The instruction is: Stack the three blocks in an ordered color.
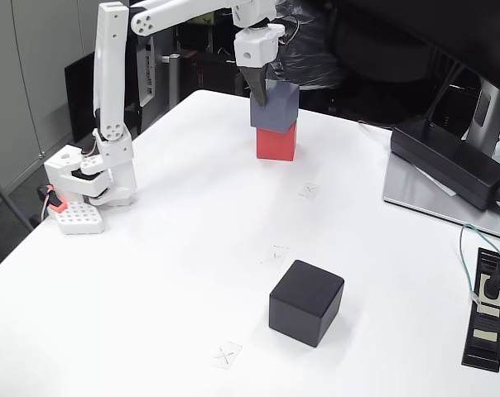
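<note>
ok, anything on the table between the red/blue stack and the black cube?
In the fixed view, just bare white table with two small X marks between the red cube and matte black cube.

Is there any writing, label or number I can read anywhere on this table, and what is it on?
No words, brands or numbers can be read.
"X": a cross mark on each of three small clear tape squares on the table.
Pale labels on the black power strip: too small to read.

High fixed view from the table's (pixel 192 248) near edge, angled down toward the arm (pixel 113 99).
</note>
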You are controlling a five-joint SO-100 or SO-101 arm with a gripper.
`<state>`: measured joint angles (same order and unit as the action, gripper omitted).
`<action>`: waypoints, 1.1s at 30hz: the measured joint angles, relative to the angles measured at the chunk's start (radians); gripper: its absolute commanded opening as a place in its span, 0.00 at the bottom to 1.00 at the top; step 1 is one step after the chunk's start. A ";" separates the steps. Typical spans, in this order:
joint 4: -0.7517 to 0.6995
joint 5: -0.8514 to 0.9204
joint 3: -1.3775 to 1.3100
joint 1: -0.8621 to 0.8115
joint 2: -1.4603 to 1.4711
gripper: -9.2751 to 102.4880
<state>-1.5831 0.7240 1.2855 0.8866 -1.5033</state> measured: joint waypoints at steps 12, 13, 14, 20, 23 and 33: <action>0.000 0.000 -0.046 -0.006 0.000 0.50; 0.000 0.000 -0.067 -0.015 0.000 0.50; 0.000 0.000 -0.092 -0.031 0.000 0.50; 0.000 0.000 -0.183 -0.209 -0.077 0.50; 0.000 0.000 -0.190 -0.354 -0.141 0.50; 0.000 -0.003 -0.189 -0.969 -0.164 0.50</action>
<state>-1.5831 0.7210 1.0968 -0.0828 -1.6674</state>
